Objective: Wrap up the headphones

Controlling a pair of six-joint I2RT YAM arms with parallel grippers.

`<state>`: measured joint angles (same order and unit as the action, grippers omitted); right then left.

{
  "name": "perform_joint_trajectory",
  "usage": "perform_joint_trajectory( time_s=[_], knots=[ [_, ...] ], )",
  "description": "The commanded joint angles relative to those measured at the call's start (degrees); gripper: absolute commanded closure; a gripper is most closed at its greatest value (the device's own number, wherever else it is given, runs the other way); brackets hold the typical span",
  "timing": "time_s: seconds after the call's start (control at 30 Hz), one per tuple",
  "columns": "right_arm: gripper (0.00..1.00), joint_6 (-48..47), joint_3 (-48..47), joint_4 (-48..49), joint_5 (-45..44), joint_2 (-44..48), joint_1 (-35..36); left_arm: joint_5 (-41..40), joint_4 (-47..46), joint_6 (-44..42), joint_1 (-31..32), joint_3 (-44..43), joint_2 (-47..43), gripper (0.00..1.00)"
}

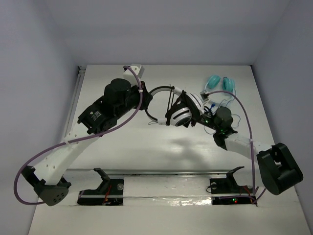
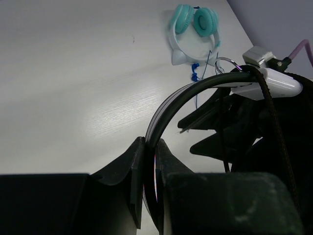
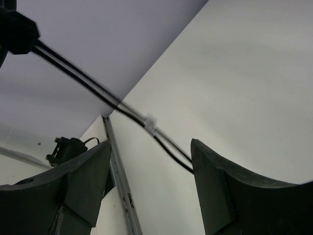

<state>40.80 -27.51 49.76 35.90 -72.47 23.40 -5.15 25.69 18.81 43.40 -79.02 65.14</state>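
The right gripper (image 3: 150, 147) is wide open and empty. The thin black cable (image 3: 98, 88) slants across the gap ahead of its fingers. Just left, the black-and-white headphones (image 1: 183, 113) hang above the table (image 1: 146, 147), the headband (image 2: 178, 95) arcing leftward and pinched in the closed left gripper (image 2: 149, 147). Farther back lie teal headphones (image 1: 220, 82).

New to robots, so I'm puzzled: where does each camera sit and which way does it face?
Top external: above and behind, facing down at the table; both arms show.
Left wrist: on that arm, facing along the left end effector, shut on the headphones.
Right wrist: on that arm, facing the cable through the open right end effector.
Top and left share the teal headphones.
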Motion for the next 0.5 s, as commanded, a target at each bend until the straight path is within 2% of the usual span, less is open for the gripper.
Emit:
perform_joint_trajectory(
  time_s=[0.0, 0.1, 0.17, 0.2, 0.37, 0.43, 0.47],
  knots=[
    [0.29, 0.77, -0.89, 7.27, 3.65, -1.36, 0.77, 1.72, -6.97, 2.02, -0.50, -5.17, -1.25, 1.00],
    [0.33, 2.35, -0.97, 9.82, 5.49, -3.64, 0.77, 1.46, -6.88, 2.02, -0.51, -5.44, -1.25, 1.00],
    [0.42, 2.45, -1.23, 10.01, 5.23, -4.35, 1.30, 1.19, -6.88, 1.93, -0.51, -5.44, -1.16, 1.00],
    [0.43, 2.36, -1.32, 9.83, 4.88, -4.70, 1.82, 1.19, -6.97, 1.93, -0.51, -5.35, -1.25, 1.00],
    [0.37, 1.13, -2.02, 8.60, 3.13, -5.49, 2.35, 2.51, -7.76, 2.20, -0.51, -5.44, -0.90, 1.00],
    [0.38, 1.13, -2.29, 8.95, 3.30, -6.02, 2.35, 2.60, -7.68, 2.29, -0.51, -5.70, -0.81, 1.00],
    [0.44, 1.56, -2.29, 9.21, 3.39, -6.11, 2.88, 2.42, -7.68, 2.29, -0.51, -5.88, -0.81, 1.00]
  ],
)
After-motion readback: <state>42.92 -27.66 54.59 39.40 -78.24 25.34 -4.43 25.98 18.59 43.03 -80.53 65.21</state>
